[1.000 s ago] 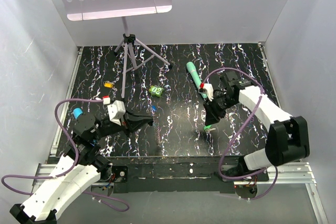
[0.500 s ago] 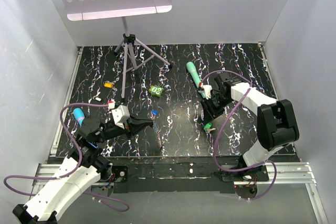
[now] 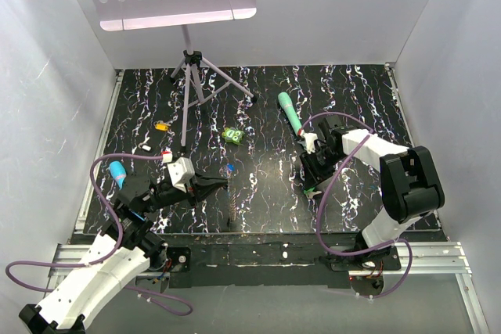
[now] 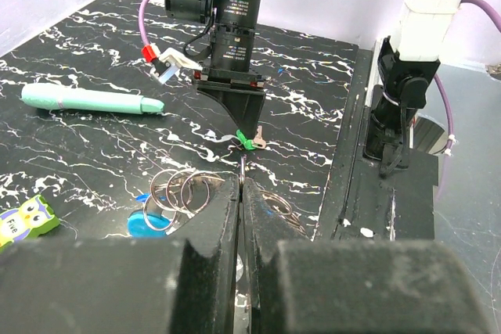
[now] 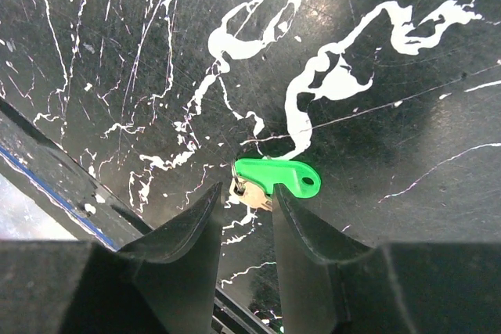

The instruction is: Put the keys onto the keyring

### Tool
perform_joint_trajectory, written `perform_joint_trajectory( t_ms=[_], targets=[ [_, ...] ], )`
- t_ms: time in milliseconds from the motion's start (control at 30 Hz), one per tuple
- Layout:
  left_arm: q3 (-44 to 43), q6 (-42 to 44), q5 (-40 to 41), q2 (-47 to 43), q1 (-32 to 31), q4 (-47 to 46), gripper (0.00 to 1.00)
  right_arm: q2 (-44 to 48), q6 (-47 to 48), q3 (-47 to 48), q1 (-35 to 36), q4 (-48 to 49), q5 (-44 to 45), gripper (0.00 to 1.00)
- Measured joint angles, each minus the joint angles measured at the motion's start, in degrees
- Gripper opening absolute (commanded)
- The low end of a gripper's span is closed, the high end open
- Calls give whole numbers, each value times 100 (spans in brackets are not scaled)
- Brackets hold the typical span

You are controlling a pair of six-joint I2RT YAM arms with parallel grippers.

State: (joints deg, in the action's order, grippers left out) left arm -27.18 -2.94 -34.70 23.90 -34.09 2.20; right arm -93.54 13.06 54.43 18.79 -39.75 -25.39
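One green key (image 5: 278, 177), flat — head right, blade left (right-wrist view)

Table (image 5: 407, 76) was glossy black with white marbling, fine scratches. Green key (image 5: 278, 177) had smooth shiny plastic head, dull metal blade. Keyring (image 4: 182, 190) loops were thin bright metal. Left end effector (image 4: 241, 187) looked matt, grainy black.

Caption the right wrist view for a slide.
Right gripper, fingers astride the blade of the green key on the marbled table.
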Motion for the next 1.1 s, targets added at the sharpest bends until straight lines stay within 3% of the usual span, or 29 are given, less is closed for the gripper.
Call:
perform_joint_trajectory(
  t_ms=[333, 1100],
  targets=[
    [0, 0, 0, 0, 13, 48, 0, 17, -118, -33, 92, 144, 125, 31],
    [0, 39, 0, -2, 17, 83, 0, 17, -101, -35, 575, 138, 525, 27]
  ],
)
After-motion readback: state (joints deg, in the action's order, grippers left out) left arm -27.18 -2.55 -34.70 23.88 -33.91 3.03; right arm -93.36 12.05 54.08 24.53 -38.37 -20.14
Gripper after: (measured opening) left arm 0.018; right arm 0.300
